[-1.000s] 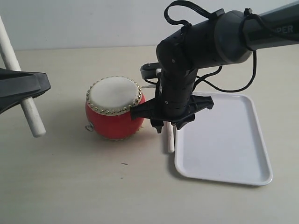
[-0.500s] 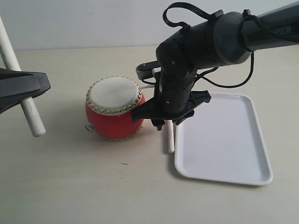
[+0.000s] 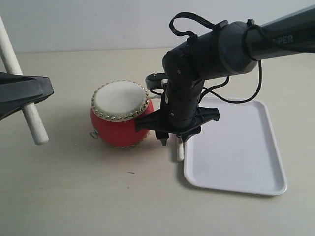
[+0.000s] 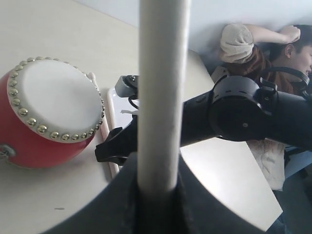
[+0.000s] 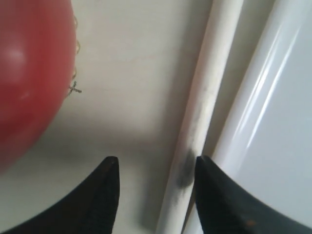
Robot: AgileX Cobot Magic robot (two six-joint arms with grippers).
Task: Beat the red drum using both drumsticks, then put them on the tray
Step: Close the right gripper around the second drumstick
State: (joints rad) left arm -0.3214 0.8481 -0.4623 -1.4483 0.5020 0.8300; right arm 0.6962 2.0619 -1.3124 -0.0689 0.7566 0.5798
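Observation:
The red drum stands upright on the table, cream skin up. At the left edge, my left gripper is shut on one pale drumstick held steeply, apart from the drum; the left wrist view shows this drumstick rising out of the gripper. The second drumstick lies on the table between the drum and the white tray. My right gripper is low over it and open. In the right wrist view that drumstick lies between the fingertips, close to the one beside the tray.
The tray holds nothing and sits right of the drum, its long left rim beside the lying stick. The drum is close to the right gripper's other side. The right arm and its cables reach in from the upper right.
The right gripper has come down and a little toward the drum, closing in over the lying drumstick. The left gripper and its stick have not moved.

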